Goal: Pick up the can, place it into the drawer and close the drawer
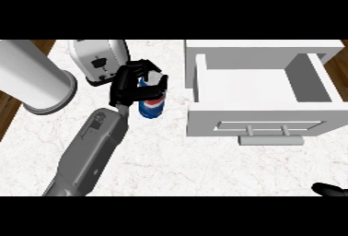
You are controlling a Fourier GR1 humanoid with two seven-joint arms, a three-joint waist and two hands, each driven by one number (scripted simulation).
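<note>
A blue can [152,106] with a red and white logo stands upright on the marble counter [204,166], left of the drawer. My left hand [133,84] comes in from the lower left, its fingers and thumb curled round the can's upper part and hiding its top. I cannot tell whether the can is off the counter. The white drawer [258,83] stands pulled open at the right, its inside bare, with a grey handle [270,132] on its front. Only a black tip of my right hand [331,189] shows at the lower right edge.
A white toaster [98,57] stands just behind my left hand, close to the can. A large white cylinder [34,76] lies at the far left. Brown floor shows past the counter's left edge.
</note>
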